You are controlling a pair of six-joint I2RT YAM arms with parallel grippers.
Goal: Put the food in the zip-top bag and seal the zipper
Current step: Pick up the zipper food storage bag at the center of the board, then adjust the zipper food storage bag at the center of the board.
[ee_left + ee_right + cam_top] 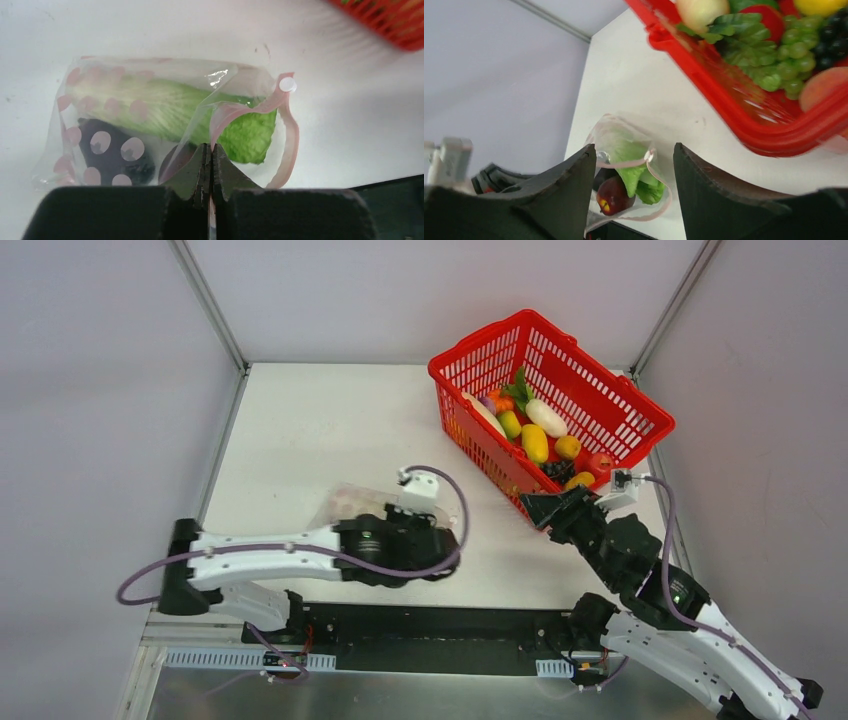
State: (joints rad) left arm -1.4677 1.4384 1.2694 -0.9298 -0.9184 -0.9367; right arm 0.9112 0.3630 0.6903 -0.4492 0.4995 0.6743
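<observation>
The bag (pixel 340 502) lies on the table (pixel 320 430), largely hidden from above by the left arm (pixel 260 555). The basket (pixel 600 370) is cut off in both wrist views. The right gripper (pixel 634 147) is held open, empty; the left gripper (pixel 210 150) is clenched on the zipper (pixel 292 135). Inside, lettuce (pixel 150 105) is seen; a dark piece (pixel 116 159) cannot be identified.

Clear zip-top bag (pixel 235 75) patterned with pale pink polka dots; pale pink zipper (pixel 294 140) with a white round spot at one end. Inside, light green leafy piece (pixel 165 107), dark purple piece (pixel 115 160), and dark red piece (pixel 613 196) with a yellow patch. Bright red mesh basket (pixel 600 390) around yellow, orange, white, green and black food (pixel 535 443). White table (pixel 320 430), pale grey walls (pixel 90 390).
</observation>
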